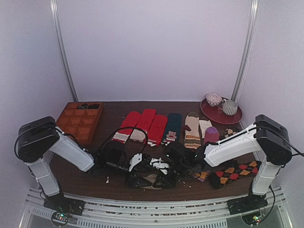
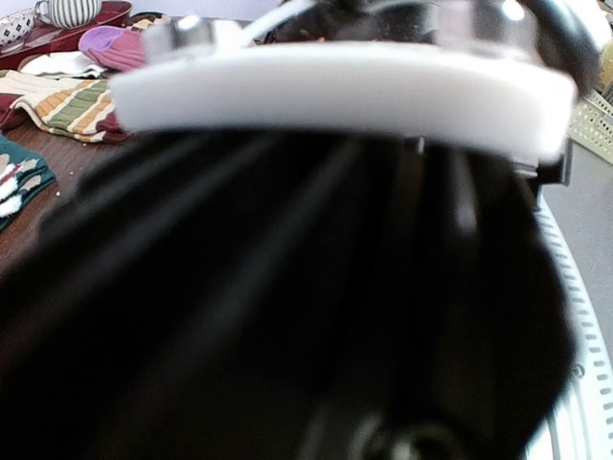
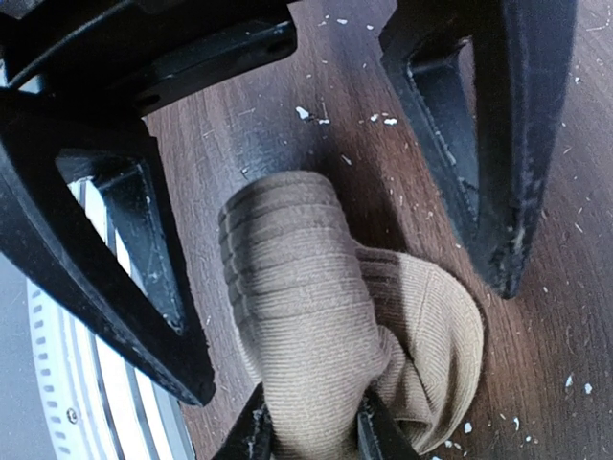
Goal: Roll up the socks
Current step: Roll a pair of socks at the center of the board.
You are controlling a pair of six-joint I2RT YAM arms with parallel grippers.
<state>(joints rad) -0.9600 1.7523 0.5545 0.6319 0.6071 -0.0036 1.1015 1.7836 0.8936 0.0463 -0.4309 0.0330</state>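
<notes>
Where the counter [image 1: 111, 114] begins at the left, a wooden compartment tray [image 1: 80, 121] sits toward the back, and the left arm reaches from its base in toward the middle. Behind the arms a row of flat socks runs across: red socks [image 1: 142, 123] with pale cuffs, a dark green sock [image 1: 172, 127], then beige striped socks [image 1: 192, 132] and a pink bundle [image 1: 211, 134].

Near the front edge, at the centre where both arms meet, lie the socks [image 3: 297, 287]. They are a tan-brown ribbed knit folded over itself into a loose lump on the dark wood, with white crumbs [image 3: 383, 120] scattered around. In the right wrist view the left end effector [image 3: 345, 331] stands over them with its jaws spread wide. One finger [image 3: 124, 259] is just beside the lump's left edge and the other is off its right side; whether either touches the knit I cannot tell. The left wrist view is filled by a blurred black and white body right at the lens.

The right end effector [image 3: 316, 436] is clamped on the lower end of the socks, its two tips pinching the fabric. Further right lie argyle socks [image 1: 235, 172] beside the right arm. At the back right corner a red plate [image 1: 211, 114] carries a patterned cup [image 1: 213, 99] and a striped cup [image 1: 230, 108].
</notes>
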